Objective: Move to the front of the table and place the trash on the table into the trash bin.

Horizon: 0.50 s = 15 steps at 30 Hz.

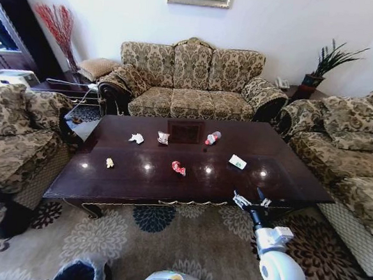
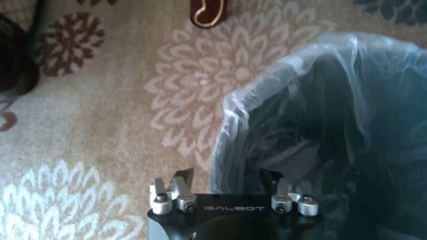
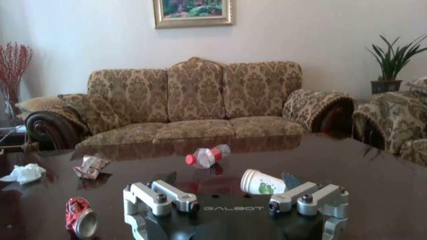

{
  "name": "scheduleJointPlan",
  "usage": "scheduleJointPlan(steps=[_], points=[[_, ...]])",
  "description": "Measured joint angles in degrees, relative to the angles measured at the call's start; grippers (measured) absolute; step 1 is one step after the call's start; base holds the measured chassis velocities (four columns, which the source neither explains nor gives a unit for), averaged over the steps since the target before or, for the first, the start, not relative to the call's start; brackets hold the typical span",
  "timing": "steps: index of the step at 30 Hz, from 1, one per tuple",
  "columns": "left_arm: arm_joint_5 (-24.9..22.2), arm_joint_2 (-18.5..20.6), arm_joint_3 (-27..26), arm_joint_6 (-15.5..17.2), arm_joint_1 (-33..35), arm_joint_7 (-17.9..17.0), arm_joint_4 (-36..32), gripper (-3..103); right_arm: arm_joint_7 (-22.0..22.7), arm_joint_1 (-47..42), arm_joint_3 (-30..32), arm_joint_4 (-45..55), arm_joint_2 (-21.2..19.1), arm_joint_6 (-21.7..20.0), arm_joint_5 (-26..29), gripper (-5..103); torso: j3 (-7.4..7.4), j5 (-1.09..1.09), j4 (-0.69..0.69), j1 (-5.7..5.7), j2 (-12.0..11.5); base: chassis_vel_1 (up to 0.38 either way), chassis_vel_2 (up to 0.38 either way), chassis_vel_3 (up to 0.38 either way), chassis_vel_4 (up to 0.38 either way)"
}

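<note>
The dark glossy table [image 1: 286, 176] carries scattered trash: two crumpled white papers [image 1: 136, 138] [image 1: 163, 138], a clear bottle with a red cap [image 1: 212, 138], a white-green carton [image 1: 237, 161], a crushed red can [image 1: 179, 168] and a yellowish scrap [image 1: 110, 163]. My right gripper [image 1: 250, 197] hovers open at the table's front edge, right of centre. In the right wrist view the carton [image 3: 261, 182] lies just beyond that gripper [image 3: 229, 177], the bottle [image 3: 207, 156] farther off. The bag-lined trash bin [image 1: 75, 265] stands on the rug at my lower left. My left gripper [image 2: 227, 176] is open over the bin's rim [image 2: 230, 107].
Patterned sofas flank the table: one behind it [image 1: 190, 82], one on the left [image 1: 14, 128], one on the right [image 1: 352, 145]. A floral rug [image 1: 166, 241] covers the floor in front. A carved table leg [image 2: 208, 12] stands beyond the bin. A potted plant [image 1: 326, 63] sits at back right.
</note>
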Motion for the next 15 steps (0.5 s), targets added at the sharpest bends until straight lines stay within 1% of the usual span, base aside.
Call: scheduleJointPlan(steps=[1,2,5,7,9,10,13,14,15], points=[[0.65,0.09,0.11,-0.37,-0.86,0.25,1.31,64,0.07,-0.09,0.06,-0.02,0.00,-0.01,-0.08,100,0.00,0.00,-0.02,0.00,0.00,0.000,0.000,0.000,0.000],[0.65,0.09,0.11,-0.37,-0.86,0.25,1.31,64,0.07,-0.09,0.06,-0.02,0.00,-0.01,-0.08,100,0.00,0.00,-0.02,0.00,0.00,0.000,0.000,0.000,0.000],[1.83,0.17,0.34,-0.86,-2.41,0.78,3.47,47,0.25,-0.10,0.23,-0.01,-0.05,-0.18,-0.10,100,0.00,0.00,0.00,0.00,0.00,0.000,0.000,0.000,0.000],[2.25,0.17,0.38,-0.93,-2.75,0.93,3.88,47,0.35,-0.10,0.34,0.07,-0.16,-0.26,-0.10,100,0.00,0.00,-0.01,0.00,0.00,0.000,0.000,0.000,0.000],[2.94,0.16,0.39,-1.20,-3.15,1.07,4.34,36,0.43,-0.25,0.63,0.34,-0.43,-0.32,-0.02,100,0.00,0.07,0.00,0.00,0.00,0.000,0.000,0.000,0.000],[2.94,0.16,0.39,-1.20,-3.15,1.07,4.34,36,0.43,-0.25,0.63,0.34,-0.43,-0.32,-0.02,100,0.00,0.07,0.00,0.00,0.00,0.000,0.000,0.000,0.000],[4.17,0.17,0.18,-1.90,-3.46,1.44,4.88,20,0.48,-0.70,0.97,0.55,-0.52,-0.30,0.14,100,0.00,0.10,-0.02,0.00,0.00,0.000,0.000,0.000,0.000],[4.17,0.17,0.18,-1.90,-3.46,1.44,4.88,20,0.48,-0.70,0.97,0.55,-0.52,-0.30,0.14,100,0.00,0.10,-0.02,0.00,0.00,0.000,0.000,0.000,0.000],[4.56,0.14,0.10,-2.11,-3.68,1.50,5.27,16,0.48,-0.89,1.04,0.60,-0.51,-0.25,0.17,100,-0.01,0.10,-0.02,0.00,0.00,0.000,0.000,0.000,0.000]])
